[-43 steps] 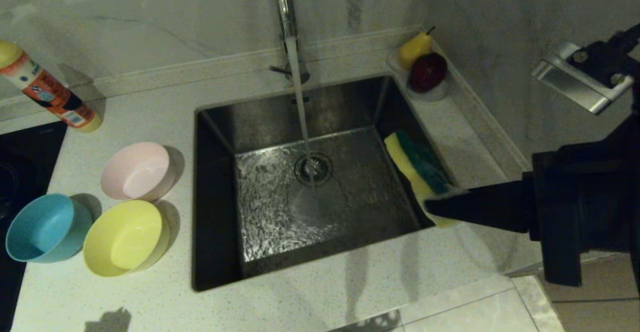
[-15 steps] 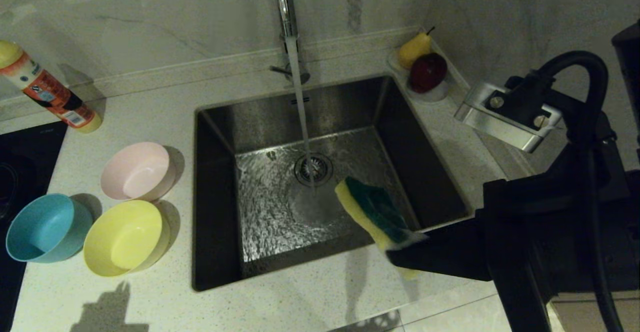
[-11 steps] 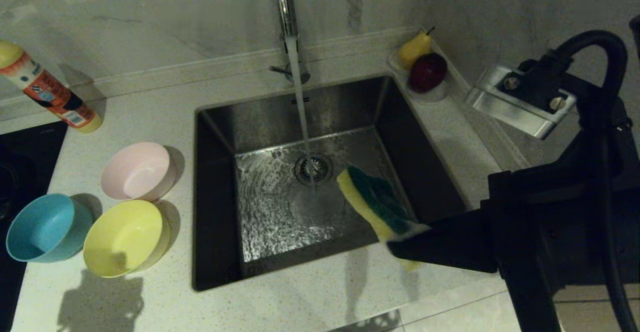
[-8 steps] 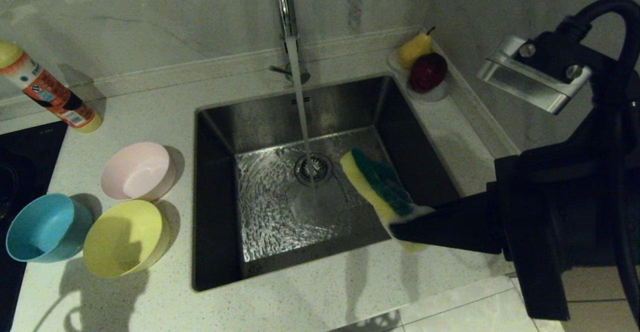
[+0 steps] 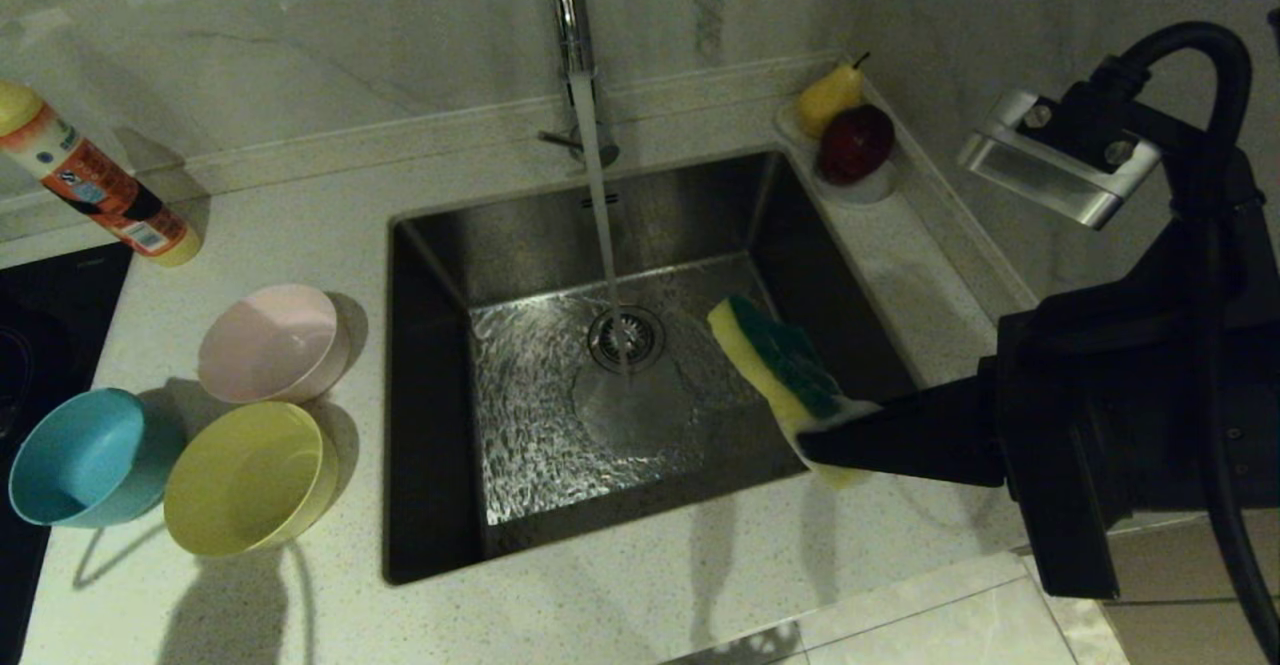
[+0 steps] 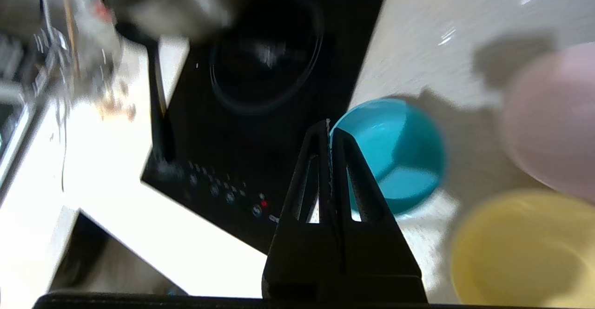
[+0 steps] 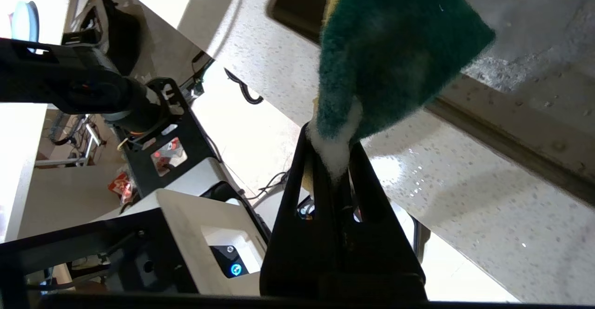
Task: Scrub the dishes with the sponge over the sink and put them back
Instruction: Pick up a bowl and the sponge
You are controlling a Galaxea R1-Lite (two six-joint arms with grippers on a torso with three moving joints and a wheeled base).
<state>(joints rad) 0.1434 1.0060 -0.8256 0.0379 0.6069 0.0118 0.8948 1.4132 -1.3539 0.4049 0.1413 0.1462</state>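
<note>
Right claw (image 5: 835, 440): pressed tight on one end of the sponge (image 5: 785, 375), green scouring face up, holding it over the right side of the sink (image 5: 440, 275) just beside the running stream of water (image 5: 600, 215). Left claw (image 6: 329, 130): pressed together on nothing, above the tabletop (image 5: 620, 595) near the teal bowl (image 6: 395, 153), with the yellow bowl (image 5: 248, 475) and pink bowl (image 5: 272, 342) just beside, all three on the tabletop left of the sink. Handling judgement: the step appears to be fetching the first bowl, so the left claw must spread, straddle one rim squarely, and lift clear without nudging the close-set neighbours.
</note>
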